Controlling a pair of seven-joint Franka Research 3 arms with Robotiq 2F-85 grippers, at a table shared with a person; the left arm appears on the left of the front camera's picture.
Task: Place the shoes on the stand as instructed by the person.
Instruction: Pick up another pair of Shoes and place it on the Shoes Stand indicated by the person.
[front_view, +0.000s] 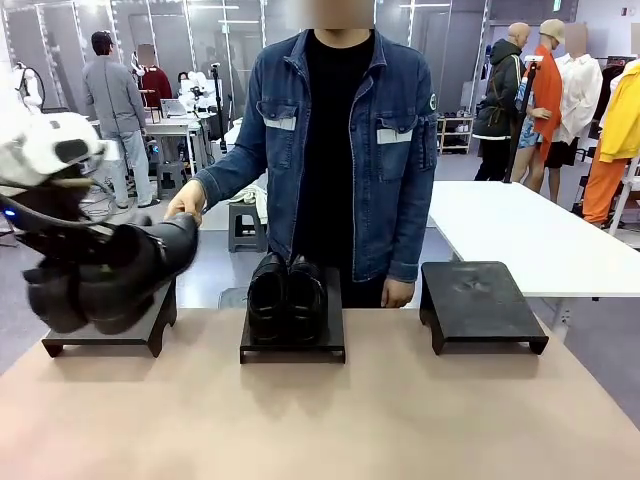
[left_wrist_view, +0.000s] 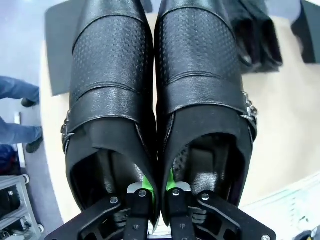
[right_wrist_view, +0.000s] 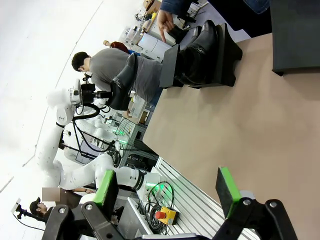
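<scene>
Pinching just the touching inner collars of the strapped shoes with my left gripper, I risk one slipping free above the left stand.

Tan tabletop, white table behind, small grey stool

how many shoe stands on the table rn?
3: left stand, partly behind the gripped strap shoes; middle stand, carrying the other pair; right stand, by the person's hand. None look hidden.

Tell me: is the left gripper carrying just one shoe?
No, the left gripper pinches two glossy black strapped leather shoes side by side between its green-padded fingers.
</scene>
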